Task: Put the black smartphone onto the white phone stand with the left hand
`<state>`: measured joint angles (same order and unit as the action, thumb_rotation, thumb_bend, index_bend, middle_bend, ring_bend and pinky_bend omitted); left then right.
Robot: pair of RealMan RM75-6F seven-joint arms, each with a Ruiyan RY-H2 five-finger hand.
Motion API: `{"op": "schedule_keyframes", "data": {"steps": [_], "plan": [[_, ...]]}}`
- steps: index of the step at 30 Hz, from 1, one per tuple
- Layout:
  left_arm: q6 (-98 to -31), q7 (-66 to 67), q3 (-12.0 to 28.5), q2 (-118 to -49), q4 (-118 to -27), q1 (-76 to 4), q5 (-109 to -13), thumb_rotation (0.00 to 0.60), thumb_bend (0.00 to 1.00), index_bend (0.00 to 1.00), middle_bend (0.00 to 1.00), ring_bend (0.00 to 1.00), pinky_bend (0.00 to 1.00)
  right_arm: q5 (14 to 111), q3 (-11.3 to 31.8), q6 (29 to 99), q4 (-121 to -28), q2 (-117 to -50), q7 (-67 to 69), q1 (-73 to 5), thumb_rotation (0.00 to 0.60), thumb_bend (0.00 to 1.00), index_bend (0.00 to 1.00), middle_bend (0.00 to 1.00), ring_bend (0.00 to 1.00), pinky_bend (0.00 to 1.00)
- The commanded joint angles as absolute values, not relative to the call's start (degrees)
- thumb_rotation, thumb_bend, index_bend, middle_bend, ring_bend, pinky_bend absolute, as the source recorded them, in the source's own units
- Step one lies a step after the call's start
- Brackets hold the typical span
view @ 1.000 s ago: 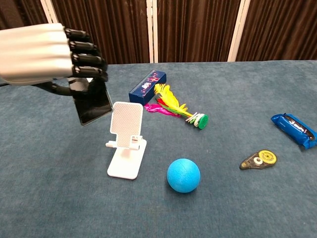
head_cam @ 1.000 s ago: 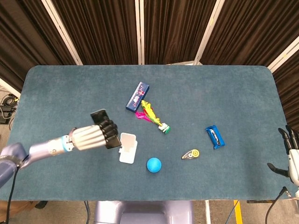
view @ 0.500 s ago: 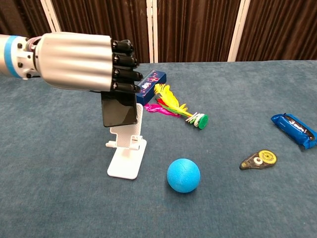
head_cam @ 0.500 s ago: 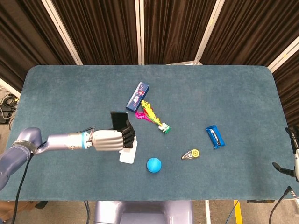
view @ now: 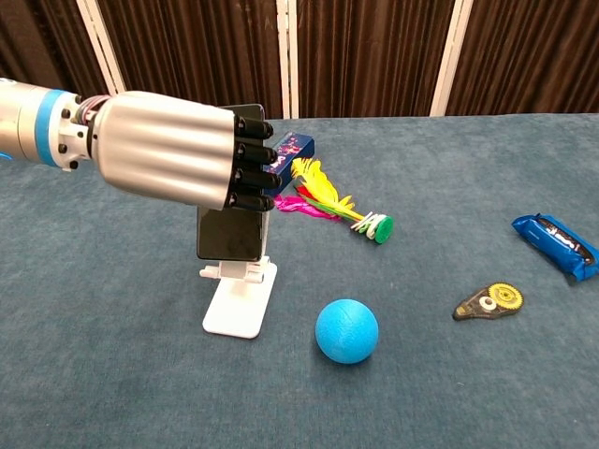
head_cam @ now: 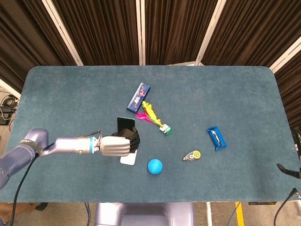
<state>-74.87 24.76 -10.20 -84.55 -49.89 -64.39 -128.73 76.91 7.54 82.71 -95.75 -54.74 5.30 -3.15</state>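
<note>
My left hand (head_cam: 120,145) (view: 173,150) grips the black smartphone (head_cam: 125,125) (view: 229,234) by its upper part and holds it upright. The phone stands in front of the white phone stand (head_cam: 128,158) (view: 239,304) and hides the stand's back plate. In the chest view its lower edge sits level with the stand's small ledge; I cannot tell whether it rests there. Only a dark sliver of my right hand (head_cam: 288,169) shows, at the head view's right edge.
A blue ball (head_cam: 154,166) (view: 346,330) lies just right of the stand. Behind it are a blue box (head_cam: 138,97) (view: 281,164) and a feathered shuttlecock (head_cam: 153,117) (view: 328,201). A correction tape (head_cam: 192,156) (view: 489,302) and a blue packet (head_cam: 216,138) (view: 554,245) lie to the right.
My left hand carried the phone right and down, from beside the stand to upright against its back plate. My right hand slid almost out of the head view.
</note>
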Motion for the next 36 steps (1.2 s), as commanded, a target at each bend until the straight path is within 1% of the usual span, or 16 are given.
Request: {"op": "schedule_keyframes", "data": {"steps": [1, 16, 26, 28, 30, 32, 34, 36], "plan": [[-74.13, 25.6, -10.55, -84.57, -50.61, -64.45, -128.61, 0.6, 0.02, 0.6, 0.43, 0.42, 0.36, 77.04, 7.55, 82.78, -95.77, -54.65, 5.51, -3.1, 0.6, 0.0, 0.0, 0.0, 0.0, 0.0], [-73.3, 26.79, -11.17, -86.07, -50.87, -64.58, -128.24, 0.6, 0.02, 0.59, 0.42, 0.41, 0.34, 77.15, 7.56, 82.75, -95.9, -54.55, 5.57, -3.03, 0.6, 0.0, 0.0, 0.0, 0.0, 0.0], [-72.79, 27.26, -11.74, -86.04, -51.02, -64.88, -128.34, 0.6, 0.02, 0.57, 0.4, 0.39, 0.32, 77.16, 7.6, 82.79, -95.84, -54.41, 5.92, -2.93, 0.6, 0.0, 0.0, 0.0, 0.0, 0.0], [-72.69, 27.34, -11.76, -85.93, -51.27, -64.93, -128.25, 0.6, 0.02, 0.56, 0.39, 0.37, 0.31, 77.17, 7.6, 82.79, -95.87, -54.35, 5.96, -2.92, 0.6, 0.0, 0.0, 0.0, 0.0, 0.0], [-72.36, 27.53, -11.96, -85.81, -51.61, -65.09, -128.38, 0.6, 0.01, 0.53, 0.36, 0.34, 0.3, 77.15, 7.61, 82.76, -95.91, -54.32, 5.95, -2.92, 0.6, 0.0, 0.0, 0.0, 0.0, 0.0], [-72.03, 27.71, -12.03, -85.69, -51.94, -65.21, -128.36, 0.6, 0.0, 0.44, 0.27, 0.25, 0.25, 77.16, 7.6, 82.77, -95.88, -54.32, 6.03, -2.9, 0.6, 0.0, 0.0, 0.0, 0.0, 0.0], [-71.46, 28.1, -11.94, -85.51, -52.33, -65.21, -128.05, 0.6, 0.0, 0.3, 0.12, 0.12, 0.17, 77.16, 7.59, 82.72, -95.88, -54.3, 6.03, -2.9, 0.6, 0.0, 0.0, 0.0, 0.0, 0.0], [-70.9, 28.66, -11.79, -85.28, -52.78, -65.2, -127.76, 0.6, 0.0, 0.2, 0.03, 0.04, 0.12, 77.18, 7.59, 82.73, -95.92, -54.28, 6.05, -2.89, 0.6, 0.0, 0.0, 0.0, 0.0, 0.0]]}}
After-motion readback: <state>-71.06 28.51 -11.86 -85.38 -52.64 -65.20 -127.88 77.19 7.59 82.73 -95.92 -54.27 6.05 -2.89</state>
